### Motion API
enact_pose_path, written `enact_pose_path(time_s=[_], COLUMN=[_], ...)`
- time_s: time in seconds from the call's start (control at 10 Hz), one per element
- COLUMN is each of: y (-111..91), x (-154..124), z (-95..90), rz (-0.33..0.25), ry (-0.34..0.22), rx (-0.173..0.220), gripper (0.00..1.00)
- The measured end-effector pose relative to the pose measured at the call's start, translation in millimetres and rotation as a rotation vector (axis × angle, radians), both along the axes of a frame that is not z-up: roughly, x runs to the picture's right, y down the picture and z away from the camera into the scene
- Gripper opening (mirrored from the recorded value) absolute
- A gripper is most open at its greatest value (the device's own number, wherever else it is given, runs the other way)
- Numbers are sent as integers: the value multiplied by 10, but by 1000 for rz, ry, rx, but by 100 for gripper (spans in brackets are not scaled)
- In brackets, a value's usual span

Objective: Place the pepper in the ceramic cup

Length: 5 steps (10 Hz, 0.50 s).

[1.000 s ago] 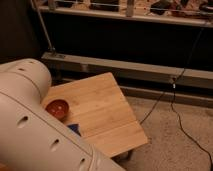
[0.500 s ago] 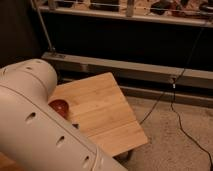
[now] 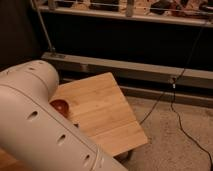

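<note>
My white arm [image 3: 40,125] fills the lower left of the camera view and covers the left part of the wooden table [image 3: 107,107]. My gripper is out of view past the arm, and it is shut. The pepper and the ceramic cup are both hidden or out of view. A round red-orange bowl [image 3: 59,105] peeks out at the arm's edge, partly covered by it.
The table's right edge and near corner [image 3: 142,142] stand over a speckled floor. A black cable [image 3: 177,107] runs across the floor on the right. Behind the table are a metal rail [image 3: 140,70] and a dark wall, with a shelf above.
My arm has shifted slightly down, and it covers more of the bowl and the table's left side.
</note>
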State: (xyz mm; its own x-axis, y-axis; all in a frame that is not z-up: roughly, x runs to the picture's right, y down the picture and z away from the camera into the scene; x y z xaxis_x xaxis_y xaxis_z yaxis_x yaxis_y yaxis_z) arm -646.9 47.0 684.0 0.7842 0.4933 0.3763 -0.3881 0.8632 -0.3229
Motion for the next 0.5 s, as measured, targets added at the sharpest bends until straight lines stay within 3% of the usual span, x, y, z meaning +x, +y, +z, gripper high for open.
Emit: enact_pose_path(time_s=[0.5], y=[48], x=[-9], z=[72], rz=[-2], ry=[-18], rx=[1], gripper=[0])
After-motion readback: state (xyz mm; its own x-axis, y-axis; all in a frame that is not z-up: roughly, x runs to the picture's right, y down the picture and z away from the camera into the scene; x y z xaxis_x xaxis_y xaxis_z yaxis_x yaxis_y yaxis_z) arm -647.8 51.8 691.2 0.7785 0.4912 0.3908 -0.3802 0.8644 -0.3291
